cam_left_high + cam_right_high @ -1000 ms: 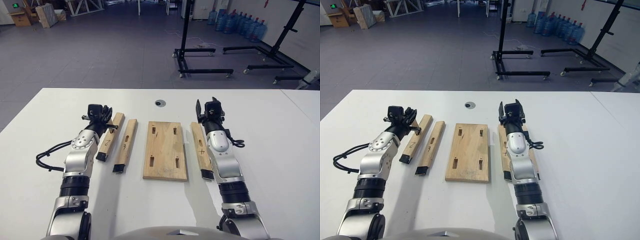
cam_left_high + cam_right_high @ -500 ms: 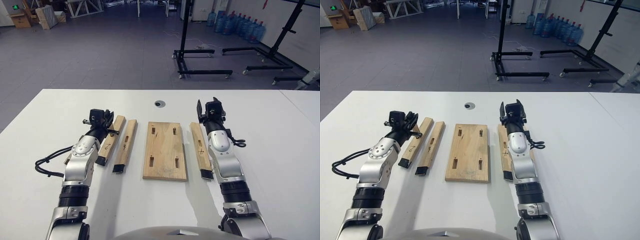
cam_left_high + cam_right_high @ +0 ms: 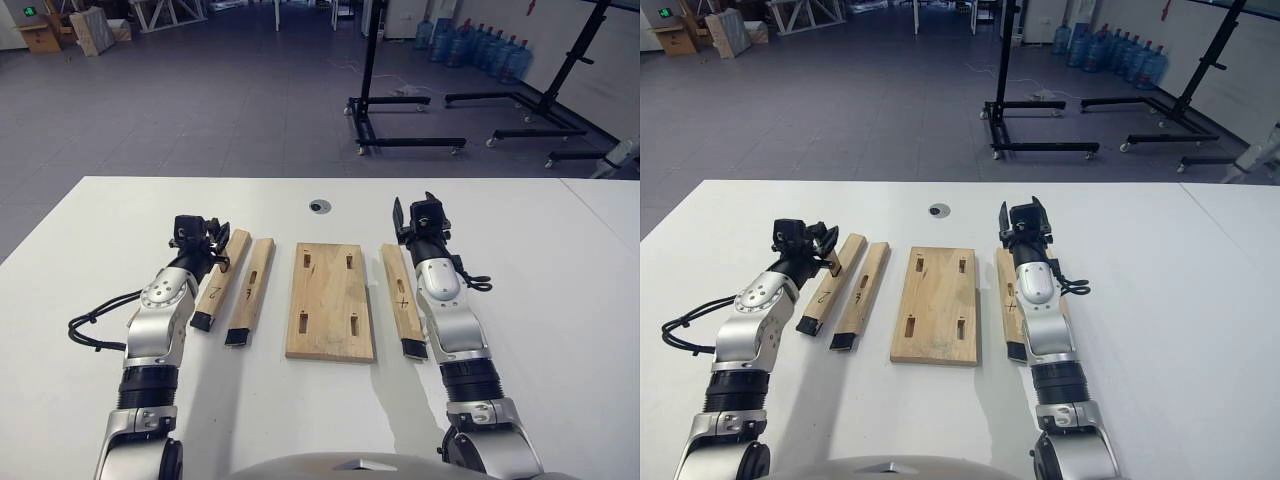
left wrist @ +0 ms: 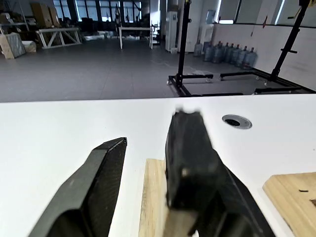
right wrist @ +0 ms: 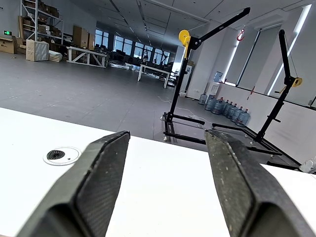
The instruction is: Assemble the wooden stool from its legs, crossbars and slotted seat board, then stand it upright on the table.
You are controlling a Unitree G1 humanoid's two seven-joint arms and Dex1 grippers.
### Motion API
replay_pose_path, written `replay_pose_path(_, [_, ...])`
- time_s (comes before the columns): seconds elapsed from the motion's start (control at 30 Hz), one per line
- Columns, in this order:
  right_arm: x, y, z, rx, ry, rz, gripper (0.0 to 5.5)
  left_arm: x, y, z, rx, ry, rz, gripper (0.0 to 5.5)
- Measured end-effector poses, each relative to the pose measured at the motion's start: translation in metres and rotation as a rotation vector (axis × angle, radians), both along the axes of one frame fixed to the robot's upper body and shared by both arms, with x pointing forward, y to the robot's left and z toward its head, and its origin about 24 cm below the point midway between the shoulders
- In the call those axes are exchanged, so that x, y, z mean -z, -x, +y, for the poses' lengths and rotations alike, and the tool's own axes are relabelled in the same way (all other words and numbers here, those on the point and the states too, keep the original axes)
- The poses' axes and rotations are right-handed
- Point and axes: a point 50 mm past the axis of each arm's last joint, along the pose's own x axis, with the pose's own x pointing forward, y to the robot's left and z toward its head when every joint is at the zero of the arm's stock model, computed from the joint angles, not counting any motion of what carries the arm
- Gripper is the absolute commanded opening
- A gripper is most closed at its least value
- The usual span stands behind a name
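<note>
The slotted seat board (image 3: 330, 300) lies flat at the middle of the white table (image 3: 560, 330), with four slots cut through it, two near each end.

Four wooden bars are visible, a short one upright by the left gripper and three flat and roughly parallel to the board, each with a dark cap on the near end:
- Two are on the left, an outer bar (image 3: 221, 278) and an inner bar (image 3: 251, 290).
- One is on the right (image 3: 400, 295), close beside the right arm.

The left gripper (image 3: 200, 235) sits at the far end of the outer left bar. Its fingers (image 4: 96, 182) are spread and grip nothing.

The right gripper (image 3: 418, 210) sits just past the far end of the right bar. Its fingers (image 5: 94, 187) are wide apart with nothing between them.

One round grommet (image 3: 320, 206) is set in the table beyond the board.
</note>
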Motion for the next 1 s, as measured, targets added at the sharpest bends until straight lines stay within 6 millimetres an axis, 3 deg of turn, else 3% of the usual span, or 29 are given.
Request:
replay_pose_path(0.2, [-0.002, 0.001, 0.007, -0.032, -0.002, -0.028, 2.77, -0.061, -0.020, 0.002, 0.028, 0.048, -0.152, 2.05])
replay_pose_path(0.43, [-0.009, -0.002, 0.014, -0.063, -0.008, -0.067, 2.77, -0.092, -0.042, 0.001, 0.042, 0.027, -0.210, 2.05])
replay_pose_path(0.6, [-0.009, -0.002, 0.013, -0.062, -0.003, -0.067, 2.77, -0.085, -0.046, -0.004, 0.064, 0.010, -0.189, 2.05])
replay_pose_path(0.67, [-0.008, -0.002, 0.014, -0.068, 0.003, -0.062, 2.77, -0.047, -0.051, -0.006, 0.063, -0.051, -0.065, 2.05])
replay_pose_path(0.73, [-0.006, -0.003, 0.014, -0.079, 0.010, -0.053, 2.77, -0.027, -0.053, -0.006, 0.066, -0.101, -0.062, 2.05])
replay_pose_path(1.0, [-0.008, -0.003, 0.013, -0.092, 0.023, -0.054, 2.77, -0.023, -0.056, -0.002, 0.065, -0.107, -0.095, 2.05])
